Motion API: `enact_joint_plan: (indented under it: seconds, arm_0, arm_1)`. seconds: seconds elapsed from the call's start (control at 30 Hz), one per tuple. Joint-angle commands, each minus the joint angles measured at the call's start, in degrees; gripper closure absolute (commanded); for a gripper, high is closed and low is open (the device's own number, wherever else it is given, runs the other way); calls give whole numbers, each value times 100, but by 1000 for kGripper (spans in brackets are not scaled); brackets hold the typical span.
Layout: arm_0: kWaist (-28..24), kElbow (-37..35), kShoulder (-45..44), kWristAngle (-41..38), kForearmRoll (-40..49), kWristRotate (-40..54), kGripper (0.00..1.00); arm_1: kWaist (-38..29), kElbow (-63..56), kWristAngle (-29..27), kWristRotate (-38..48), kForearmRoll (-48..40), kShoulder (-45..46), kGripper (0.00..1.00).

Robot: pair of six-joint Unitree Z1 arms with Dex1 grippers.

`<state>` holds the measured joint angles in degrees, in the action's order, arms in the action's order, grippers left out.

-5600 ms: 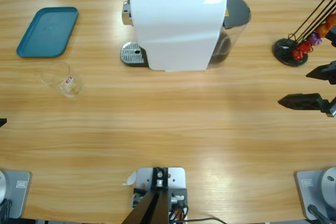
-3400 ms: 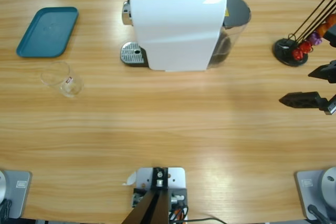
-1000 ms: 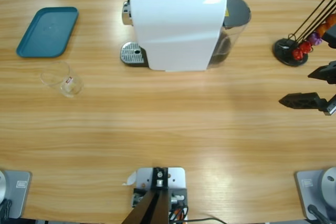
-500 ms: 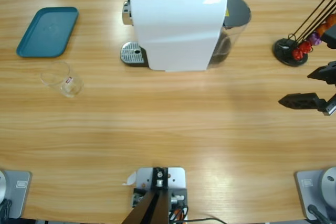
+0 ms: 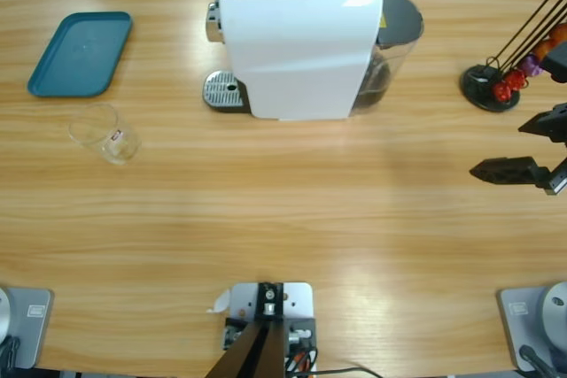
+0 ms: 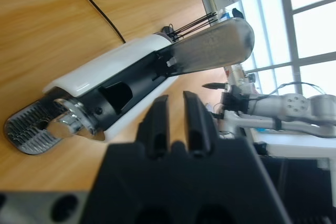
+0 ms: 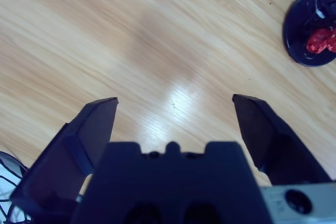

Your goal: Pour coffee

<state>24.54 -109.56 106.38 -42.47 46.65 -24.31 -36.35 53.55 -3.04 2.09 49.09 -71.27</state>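
Lid [image 6: 210, 45] standing raised on the coffee machine [image 5: 297, 46] — left gripper [image 6: 173, 106], jaws pressed together, facing its open slot; right gripper [image 7: 176, 109] waiting spread, well apart.

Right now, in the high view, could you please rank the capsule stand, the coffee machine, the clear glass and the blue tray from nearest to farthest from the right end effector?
1. Capsule stand, just above the right end effector, at the table's right edge.
2. Coffee machine, top middle.
3. Clear glass, far left.
4. Blue tray, upper left corner.
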Motion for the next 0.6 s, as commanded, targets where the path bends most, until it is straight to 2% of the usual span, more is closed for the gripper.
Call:
enact_joint_plan:
  seconds: [0.03, 0.17, 0.23, 0.3, 0.37, 0.43, 0.6]
  arm_0:
    - [708, 1078, -1214, 2190, 134, 1860, 4]
    - [887, 2152, -1928, 2183, 125, 2596, 0]
    - [894, 2721, -2307, 2294, 125, 2686, 0]
    - [894, 3277, -2685, 2760, 125, 2797, 0]
    - [894, 3823, -3121, 3299, 67, 3619, 0]
    - [894, 4129, -3369, 3370, 2, 4062, 0]
    - [894, 4226, -3445, 3324, -126, 4027, 0]
  arm_1:
    - [957, 523, -927, 757, -146, 817, 0]
    - [1689, 561, -1155, 747, -211, 796, 0]
    - [2198, 335, -1189, 768, -620, 875, 0]
    - [2647, 203, -1197, 926, -856, 870, 0]
    - [2768, 66, -1261, 961, -1120, 834, 0]
    - [2784, -163, -1268, 963, -1476, 732, 1]
    - [2800, -801, -1032, 589, -2452, 597, 111]
